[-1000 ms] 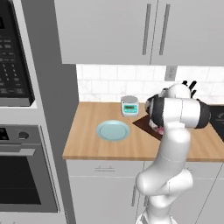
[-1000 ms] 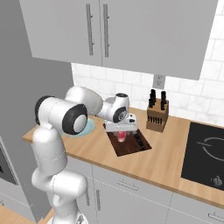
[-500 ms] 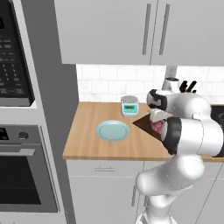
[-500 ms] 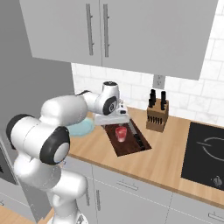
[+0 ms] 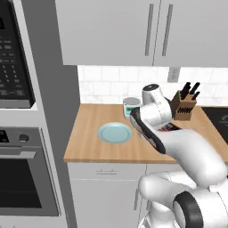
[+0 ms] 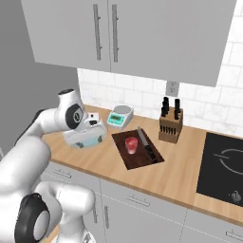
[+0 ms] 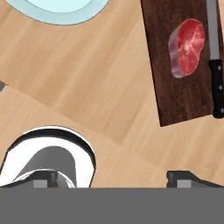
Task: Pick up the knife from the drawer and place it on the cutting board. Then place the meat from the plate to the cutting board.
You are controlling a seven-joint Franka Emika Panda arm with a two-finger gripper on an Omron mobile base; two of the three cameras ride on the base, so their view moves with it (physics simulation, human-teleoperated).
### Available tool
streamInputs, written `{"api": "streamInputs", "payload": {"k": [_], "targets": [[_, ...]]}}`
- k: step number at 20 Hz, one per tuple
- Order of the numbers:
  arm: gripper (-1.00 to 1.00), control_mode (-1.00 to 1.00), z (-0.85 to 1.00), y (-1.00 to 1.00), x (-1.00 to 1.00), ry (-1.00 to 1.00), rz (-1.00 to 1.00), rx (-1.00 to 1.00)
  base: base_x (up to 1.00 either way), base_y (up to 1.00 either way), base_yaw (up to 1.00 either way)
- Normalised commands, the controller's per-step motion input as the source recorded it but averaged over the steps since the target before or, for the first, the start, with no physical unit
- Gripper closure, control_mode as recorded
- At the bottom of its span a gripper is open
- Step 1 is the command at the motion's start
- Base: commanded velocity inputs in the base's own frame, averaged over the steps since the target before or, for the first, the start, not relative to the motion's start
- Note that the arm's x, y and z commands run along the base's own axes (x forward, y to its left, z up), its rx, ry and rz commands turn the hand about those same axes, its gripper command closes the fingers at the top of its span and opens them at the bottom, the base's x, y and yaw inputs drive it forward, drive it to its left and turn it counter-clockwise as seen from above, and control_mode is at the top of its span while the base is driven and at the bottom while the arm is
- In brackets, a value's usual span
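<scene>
End effector [image 7: 113,177] wide open, empty, touching nothing — hanging over bare table [image 7: 87,87] between plate [image 7: 57,11] and cutting board [image 7: 183,65]. Meat [image 7: 187,46] already on board, knife [image 7: 214,57] just beside it along the edge. Both placements look done — next move probably just lifting clear, no regrasp needed.

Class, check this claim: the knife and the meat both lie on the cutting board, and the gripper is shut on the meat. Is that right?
Not quite. The knife and meat do lie on the cutting board, but the gripper is open and holds nothing, away from the board. The hand view shows this.
</scene>
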Motion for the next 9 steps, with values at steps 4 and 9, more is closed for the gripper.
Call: {"api": "streamInputs", "payload": {"k": [4,9], "targets": [[-1.00,-1.00,0.59,0.79,-0.94,0.00,0.00,-0.23,0.00,0.00,0.00],[-1.00,-1.00,0.08,0.25,-0.37,0.04,0.03,-0.10,0.00,0.00,0.00]]}}
